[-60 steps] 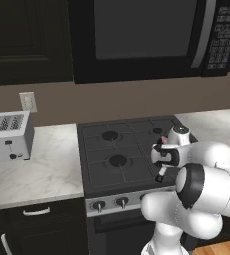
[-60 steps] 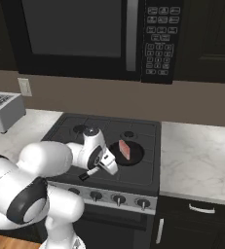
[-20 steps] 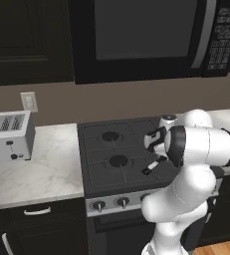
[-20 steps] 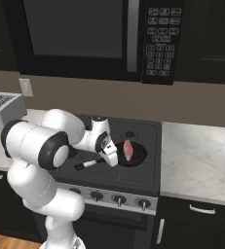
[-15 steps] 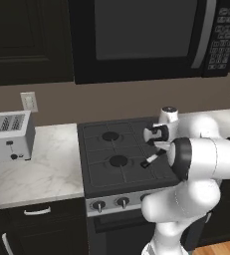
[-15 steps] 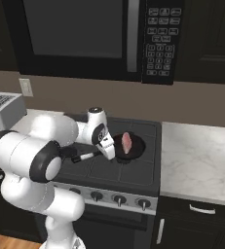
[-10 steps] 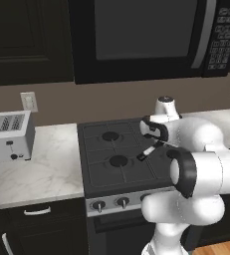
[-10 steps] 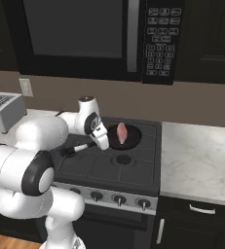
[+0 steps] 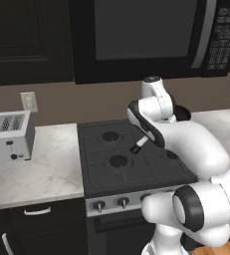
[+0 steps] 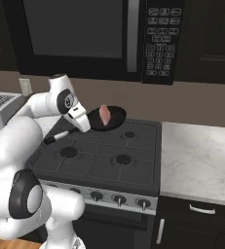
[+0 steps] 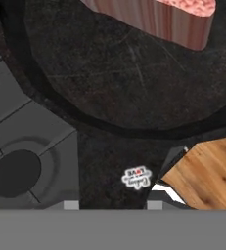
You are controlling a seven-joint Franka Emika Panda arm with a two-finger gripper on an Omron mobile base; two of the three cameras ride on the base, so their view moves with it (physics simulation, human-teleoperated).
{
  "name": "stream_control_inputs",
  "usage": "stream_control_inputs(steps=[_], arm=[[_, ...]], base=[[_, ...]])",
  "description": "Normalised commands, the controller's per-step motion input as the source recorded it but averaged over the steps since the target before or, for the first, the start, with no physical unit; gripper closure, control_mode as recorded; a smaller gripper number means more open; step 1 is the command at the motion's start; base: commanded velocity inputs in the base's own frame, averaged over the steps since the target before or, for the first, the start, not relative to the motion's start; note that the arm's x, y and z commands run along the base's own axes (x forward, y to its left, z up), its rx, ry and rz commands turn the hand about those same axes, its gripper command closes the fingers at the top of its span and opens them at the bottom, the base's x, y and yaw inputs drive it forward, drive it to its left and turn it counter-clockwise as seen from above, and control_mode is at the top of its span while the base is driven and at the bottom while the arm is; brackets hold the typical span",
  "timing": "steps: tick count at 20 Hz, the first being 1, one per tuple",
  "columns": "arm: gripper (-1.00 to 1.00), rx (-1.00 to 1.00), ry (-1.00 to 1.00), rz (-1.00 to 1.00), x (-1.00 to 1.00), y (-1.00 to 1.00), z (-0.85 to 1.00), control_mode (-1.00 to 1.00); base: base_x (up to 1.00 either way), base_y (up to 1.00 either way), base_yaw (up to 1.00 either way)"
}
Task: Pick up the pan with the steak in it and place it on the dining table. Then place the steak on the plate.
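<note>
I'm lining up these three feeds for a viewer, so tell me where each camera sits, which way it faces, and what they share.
Left base view: behind the arm's left, facing the stove and toaster; arm at lower right.
Right base view: behind its right, facing the stove; arm at lower left, gripper holding the pan with the steak above the burners.
Hand view: on the hand, looking into the pan.
Shared: stove, pan.
</note>
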Motion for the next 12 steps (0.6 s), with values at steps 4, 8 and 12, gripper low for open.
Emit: stream_control_inputs(steps=[4,8,12], arm=[[1.0,-0.1,0.18,0.19,-0.47,0.48,0.85,-1.0],[1.0,-0.03,0.18,0.21,-0.53,0.31,0.57,-1.0],[1.0,0.0,0.08,0.18,-0.79,0.1,0.28,-1.0]], base=[[0.0,0.0,0.0],[0.0,0.0,0.0],[0.0,0.0,0.0]])
